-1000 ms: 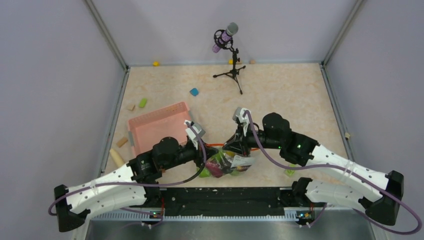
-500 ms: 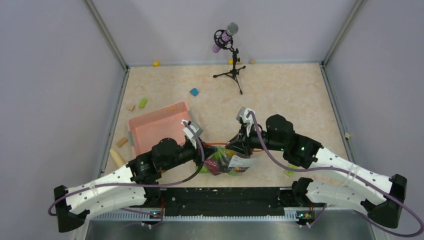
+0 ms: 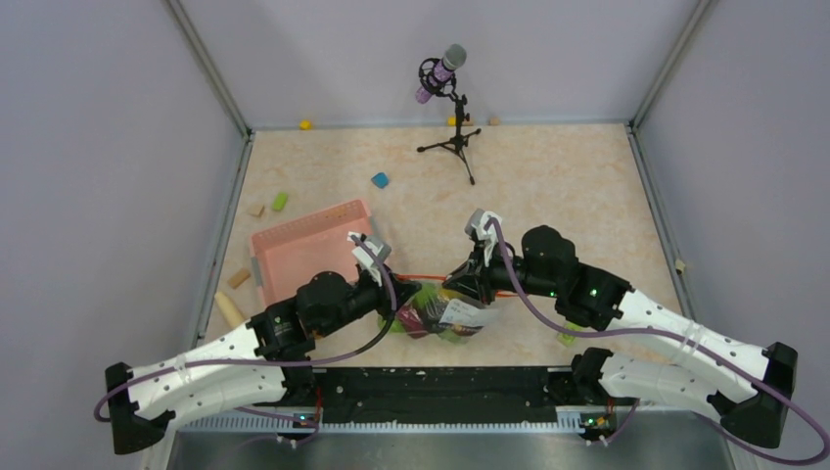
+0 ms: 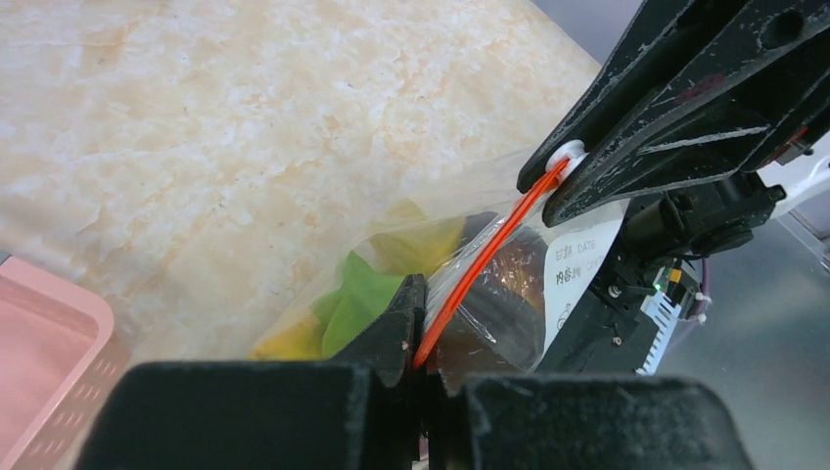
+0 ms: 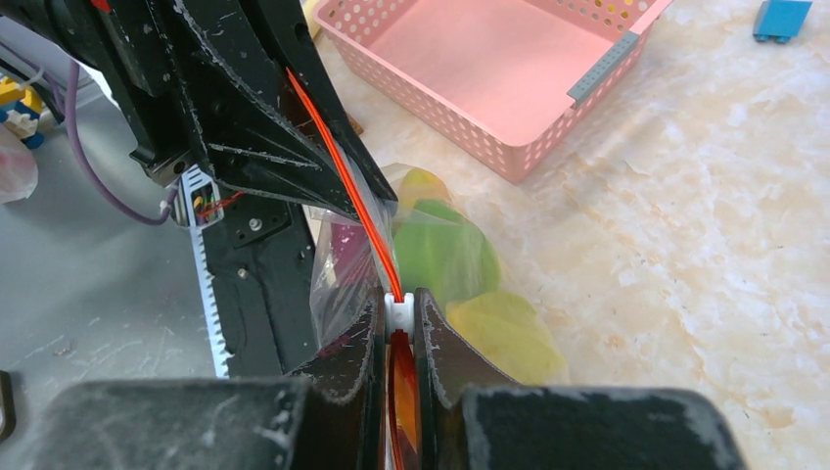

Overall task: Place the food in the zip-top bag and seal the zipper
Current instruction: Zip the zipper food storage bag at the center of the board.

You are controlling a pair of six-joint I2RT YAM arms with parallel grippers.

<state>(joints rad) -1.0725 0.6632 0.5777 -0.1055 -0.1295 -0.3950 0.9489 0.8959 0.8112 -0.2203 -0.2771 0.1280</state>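
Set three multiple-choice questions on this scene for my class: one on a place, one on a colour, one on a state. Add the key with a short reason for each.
1. Where does the pink basket stand?
A. left of the bag in the top view
B. on top of the bag
C. right of the bag

2. What colour is the zipper strip?
A. blue
B. black
C. orange-red

3. What is the right hand doing?
A. hanging open
B. pinching the white slider
C. lifting the basket

Key:
1 A, the top view shows the basket to the bag's left.
2 C, both wrist views show an orange-red line along the bag's mouth.
3 B, its own wrist view shows it shut on the slider.
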